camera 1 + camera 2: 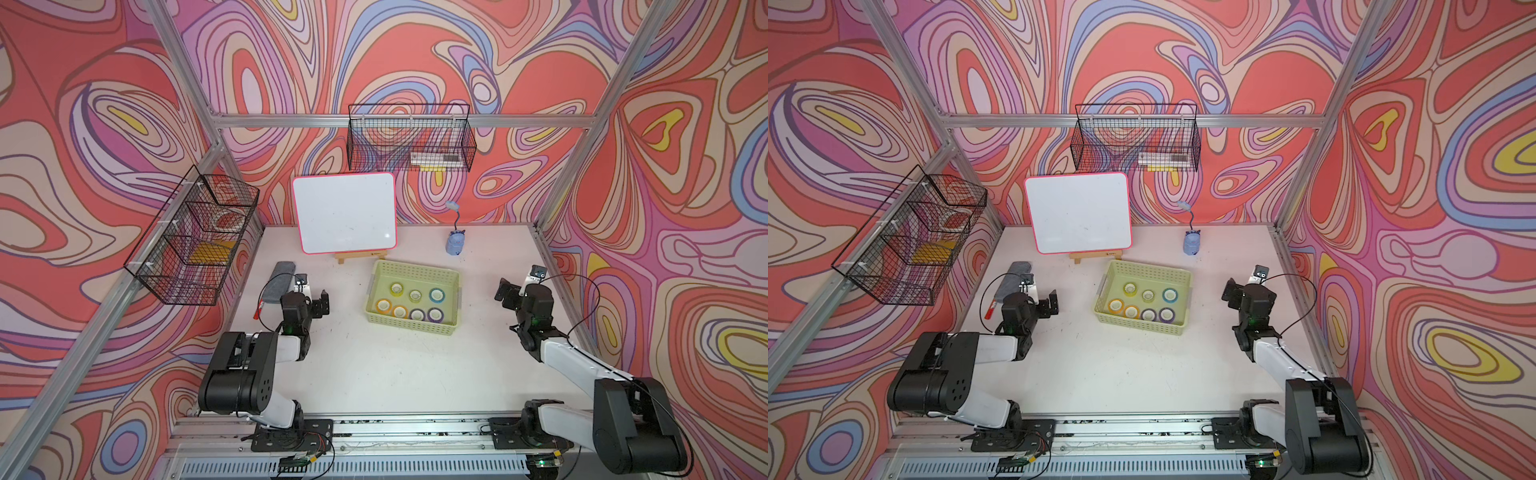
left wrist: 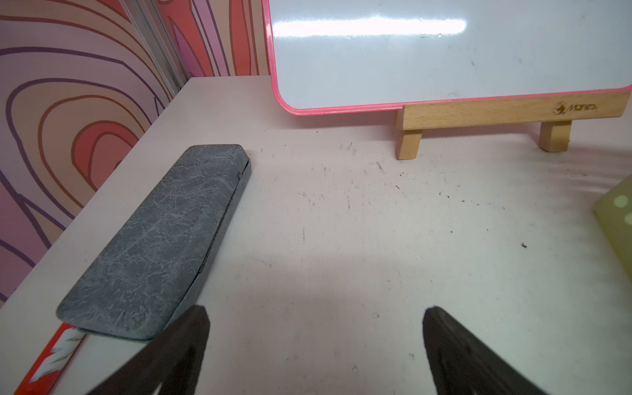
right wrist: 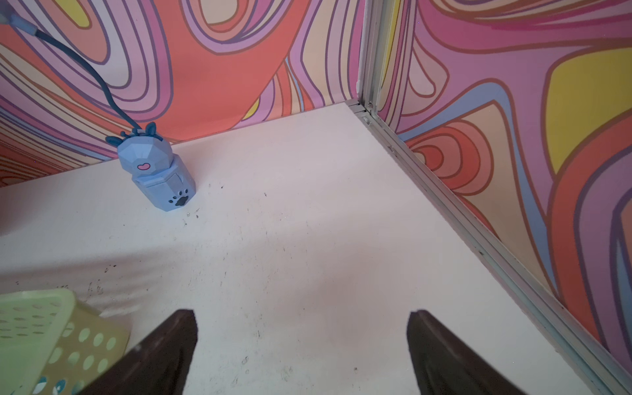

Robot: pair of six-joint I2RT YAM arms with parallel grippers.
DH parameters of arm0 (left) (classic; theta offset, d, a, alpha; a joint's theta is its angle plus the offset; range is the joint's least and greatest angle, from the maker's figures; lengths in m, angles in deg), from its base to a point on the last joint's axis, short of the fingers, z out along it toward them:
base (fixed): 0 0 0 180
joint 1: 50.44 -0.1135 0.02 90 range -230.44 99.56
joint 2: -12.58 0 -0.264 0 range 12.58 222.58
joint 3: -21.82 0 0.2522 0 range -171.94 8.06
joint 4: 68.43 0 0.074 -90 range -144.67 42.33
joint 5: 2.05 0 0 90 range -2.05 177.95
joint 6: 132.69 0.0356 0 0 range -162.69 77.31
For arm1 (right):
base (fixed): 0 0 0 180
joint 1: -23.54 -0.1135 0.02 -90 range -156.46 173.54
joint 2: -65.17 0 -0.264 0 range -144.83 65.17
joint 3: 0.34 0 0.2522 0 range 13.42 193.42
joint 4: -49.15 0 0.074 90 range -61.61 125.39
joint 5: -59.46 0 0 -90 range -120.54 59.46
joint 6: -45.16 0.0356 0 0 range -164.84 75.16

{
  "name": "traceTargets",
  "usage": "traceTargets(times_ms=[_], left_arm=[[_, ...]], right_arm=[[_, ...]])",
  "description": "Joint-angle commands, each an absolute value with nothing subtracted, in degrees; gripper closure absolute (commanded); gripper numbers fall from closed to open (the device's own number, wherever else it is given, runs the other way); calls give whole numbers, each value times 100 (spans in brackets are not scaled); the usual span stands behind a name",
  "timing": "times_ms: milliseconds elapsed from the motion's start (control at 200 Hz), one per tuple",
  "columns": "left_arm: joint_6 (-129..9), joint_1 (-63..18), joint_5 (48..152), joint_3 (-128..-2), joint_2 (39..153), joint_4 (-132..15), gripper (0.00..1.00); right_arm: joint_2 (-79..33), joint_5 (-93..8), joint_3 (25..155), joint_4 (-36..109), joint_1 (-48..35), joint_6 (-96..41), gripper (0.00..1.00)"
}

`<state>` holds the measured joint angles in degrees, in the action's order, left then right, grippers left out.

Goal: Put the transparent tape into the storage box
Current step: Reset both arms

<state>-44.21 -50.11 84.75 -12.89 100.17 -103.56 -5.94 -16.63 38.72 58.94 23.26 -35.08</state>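
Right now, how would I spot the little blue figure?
Find the pink-rimmed whiteboard at the white table's back. To its right, behind the pale yellow-green perforated plastic basket, stands a small blue faceted plastic figure. Only it has ears, a paw print and a bendy stalk.

the storage box point(image 1: 409, 326) is pale yellow-green with dotted holes. the whiteboard point(image 1: 345, 212) has a pink rim; the case point(image 2: 154, 239) is mottled grey. the walls point(image 1: 415, 62) swirl red, lilac and yellow.
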Motion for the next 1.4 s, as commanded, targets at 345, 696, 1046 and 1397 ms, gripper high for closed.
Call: traceTargets(times_ms=[345,696,1046,1397], left_arm=[[-4442,-5044,8533,-1347,10047,-10498,1],[-4370,-5035,8684,-1369,10052,-10453,1],[-4352,-5036,8725,-1382,10050,-10433,1],[-4351,-5036,8726,-1380,10051,-10433,1]], right_arm=[[-2615,-2222,3886,8666,2489,-3955,2],[-3177,-2057,3976,9033,2285,-4164,2],[-3195,-2022,3962,9119,2286,-4183,2],[-3195,-2025,3962,9120,2284,-4180,2]])
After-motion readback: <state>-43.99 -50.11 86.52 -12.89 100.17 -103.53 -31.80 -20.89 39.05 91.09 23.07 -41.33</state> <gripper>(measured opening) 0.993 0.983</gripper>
